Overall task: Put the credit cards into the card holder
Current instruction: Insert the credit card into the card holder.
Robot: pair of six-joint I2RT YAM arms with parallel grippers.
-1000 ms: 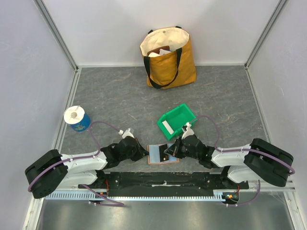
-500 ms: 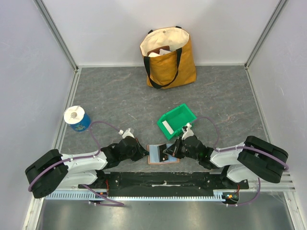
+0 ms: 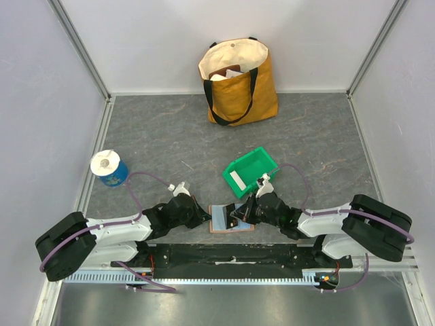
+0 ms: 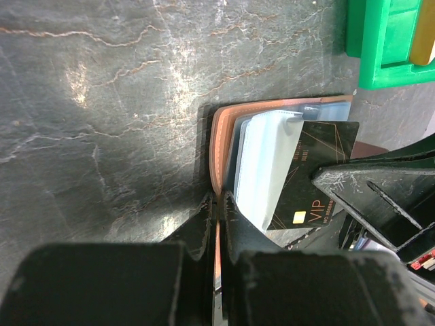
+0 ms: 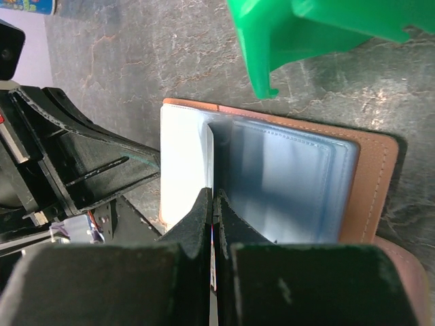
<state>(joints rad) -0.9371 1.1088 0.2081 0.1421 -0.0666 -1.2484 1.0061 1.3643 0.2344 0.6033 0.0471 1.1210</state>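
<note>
Moved: right arm [image 3: 325,219] crept left over card holder [image 4: 219,136]
Right jaws: pinching black card [image 4: 307,151]
Left jaws: clamped on its brown edge

Leathery card holder [image 4: 219,146], glossy plastic bin [image 4: 380,51], stone-look table [image 4: 102,102].

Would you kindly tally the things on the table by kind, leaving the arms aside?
Cards: 2, black card and white card
Card holder: 1
Green bin: 1
Tote bag: 1
Blue canister: 1
Total: 6
</note>
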